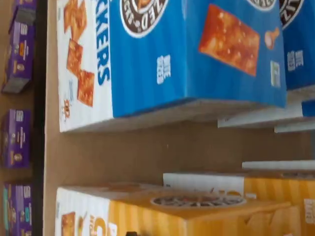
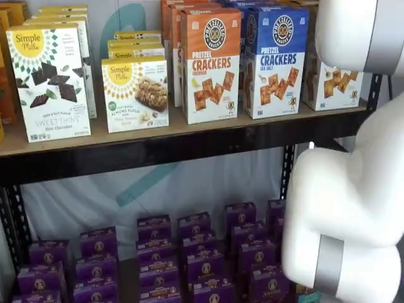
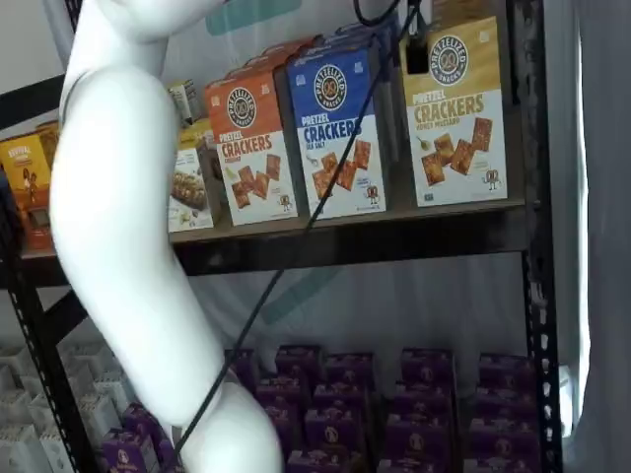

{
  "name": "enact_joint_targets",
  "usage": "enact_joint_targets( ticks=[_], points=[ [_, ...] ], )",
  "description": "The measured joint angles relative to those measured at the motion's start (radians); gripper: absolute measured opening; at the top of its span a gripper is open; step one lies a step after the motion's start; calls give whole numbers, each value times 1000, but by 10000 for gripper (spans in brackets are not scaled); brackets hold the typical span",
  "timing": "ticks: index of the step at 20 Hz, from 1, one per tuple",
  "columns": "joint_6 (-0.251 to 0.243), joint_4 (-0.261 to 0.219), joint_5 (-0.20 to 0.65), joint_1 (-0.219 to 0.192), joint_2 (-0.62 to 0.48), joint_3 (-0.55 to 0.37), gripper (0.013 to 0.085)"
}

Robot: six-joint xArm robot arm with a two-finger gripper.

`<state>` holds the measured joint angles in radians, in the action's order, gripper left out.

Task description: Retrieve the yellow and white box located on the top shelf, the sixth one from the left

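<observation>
Blue carton [image 1: 197, 54] fills most of my wrist view, with the yellow and white box [image 1: 197, 209] just across a bare strip of shelf board; I am hovering over the gap between them, presumably lining up on the yellow one. In a shelf view the yellow and white box [image 3: 455, 113] stands upright at the right end of the top shelf [image 3: 394, 236], just beside the blue carton [image 3: 340, 133], front face out so it can be pulled forward. My claw [image 3: 414, 44] shows only as a dark bit at the box's upper corner; its fingers are spread wide and hold nothing.
</observation>
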<state>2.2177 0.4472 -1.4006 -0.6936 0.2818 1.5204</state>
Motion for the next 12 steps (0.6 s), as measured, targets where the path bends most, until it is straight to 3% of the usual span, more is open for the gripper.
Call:
enact_joint_targets(
  ticks=[12],
  points=[
    [-3,-61,-28,10,-48,60,850]
  ],
)
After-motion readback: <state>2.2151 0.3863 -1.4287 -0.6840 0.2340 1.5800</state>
